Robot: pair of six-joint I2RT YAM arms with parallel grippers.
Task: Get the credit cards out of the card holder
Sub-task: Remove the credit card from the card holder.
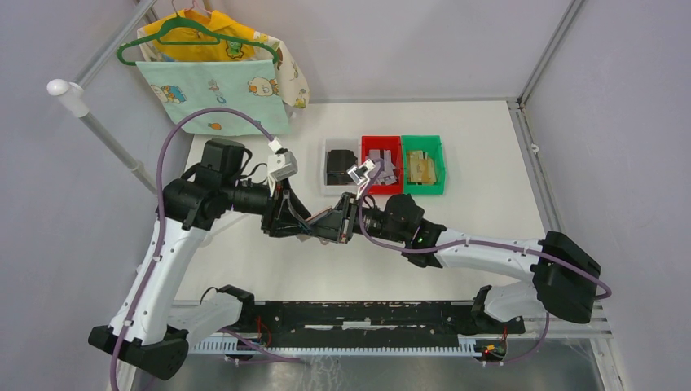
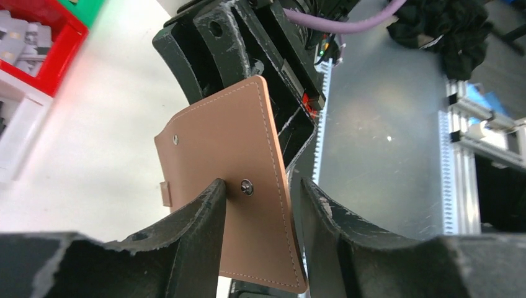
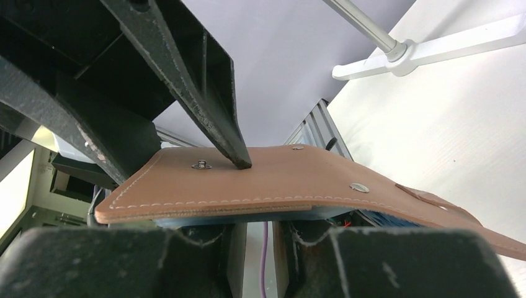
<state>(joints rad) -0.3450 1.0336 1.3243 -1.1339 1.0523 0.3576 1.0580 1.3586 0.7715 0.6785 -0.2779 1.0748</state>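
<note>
The pinkish-tan card holder [image 1: 330,217] hangs open in the air between both grippers above the table's middle. My left gripper [image 1: 319,225] is closing on one flap. In the left wrist view [image 2: 260,198] its fingers straddle the holder [image 2: 229,143] beside a metal snap. One of its fingertips [image 3: 239,158] presses on the outer face [image 3: 279,174]. My right gripper [image 3: 267,226] lies under the holder's blue-grey inside, jaws close together with a slim gap, tips hidden. No card shows in the holder. Pale grey cards [image 1: 383,159] lie in the red bin.
A clear bin with a black block [image 1: 341,165], the red bin [image 1: 364,142] and a green bin with golden-tan items [image 1: 424,167] stand in a row at the back. A green hanger with cloth [image 1: 216,65] hangs at back left, beside a white pole [image 1: 90,114].
</note>
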